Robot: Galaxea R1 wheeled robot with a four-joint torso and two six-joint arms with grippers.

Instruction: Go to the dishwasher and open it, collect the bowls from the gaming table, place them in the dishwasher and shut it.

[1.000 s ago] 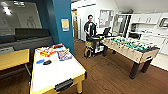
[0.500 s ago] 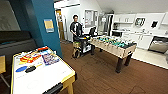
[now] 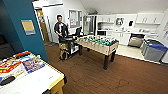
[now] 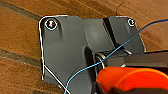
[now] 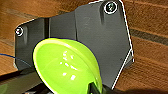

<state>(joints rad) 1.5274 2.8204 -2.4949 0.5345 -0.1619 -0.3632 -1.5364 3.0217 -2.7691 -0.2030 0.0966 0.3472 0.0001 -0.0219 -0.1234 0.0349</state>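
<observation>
In the right wrist view a yellow-green bowl (image 5: 66,68) hangs over the wood floor, and my right gripper (image 5: 96,88) is shut on its rim. The left wrist view has an orange rounded bowl (image 4: 130,77) close to the camera above the floor, with my left gripper (image 4: 117,89) shut on it. The gaming table (image 3: 53,81), white-topped with a yellow edge, is at the near left of the head view with game boxes on it. The dishwasher (image 3: 136,41) is far off in the kitchen at the right, and its steel door looks lowered.
A table-football table (image 3: 100,45) stands mid-room ahead. A person (image 3: 61,28) with a control rig stands behind a dark cart (image 3: 68,46). Grey-blue bins (image 3: 152,51) sit right of the dishwasher. A teal wall (image 3: 27,30) rises at the left. Open wood floor (image 3: 100,77) lies ahead.
The whole head picture has shifted, so the camera has moved. The gaming table now sits further left in the picture, and the table-football table and kitchen look smaller.
</observation>
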